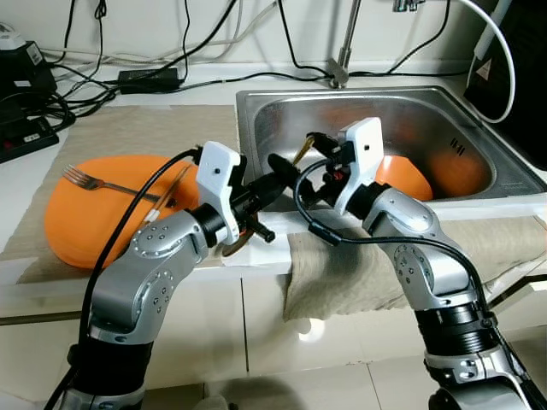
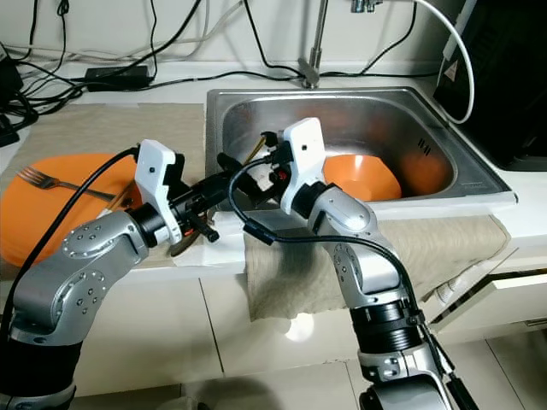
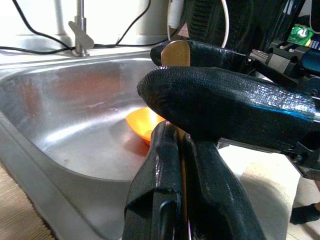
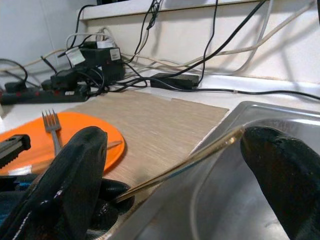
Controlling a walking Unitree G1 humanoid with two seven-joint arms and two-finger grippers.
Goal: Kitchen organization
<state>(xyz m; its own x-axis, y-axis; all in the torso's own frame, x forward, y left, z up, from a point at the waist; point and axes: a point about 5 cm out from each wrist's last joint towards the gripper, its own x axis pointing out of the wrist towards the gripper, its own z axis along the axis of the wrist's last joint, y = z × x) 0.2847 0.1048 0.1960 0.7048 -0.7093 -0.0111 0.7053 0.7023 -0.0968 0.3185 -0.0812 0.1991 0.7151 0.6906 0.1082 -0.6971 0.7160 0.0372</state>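
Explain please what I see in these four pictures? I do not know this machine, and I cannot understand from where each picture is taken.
It is a humanoid robot at a kitchen counter. Two pictures come from its head, two from wrist cameras. The left gripper is shut on a golden utensil at the sink's edge; the right gripper stands open around that utensil. An orange bowl lies in the sink. An orange plate with a fork lies on a mat.

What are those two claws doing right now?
Left gripper shut on gold utensil at sink edge. Right gripper open around it. Nothing blocking.
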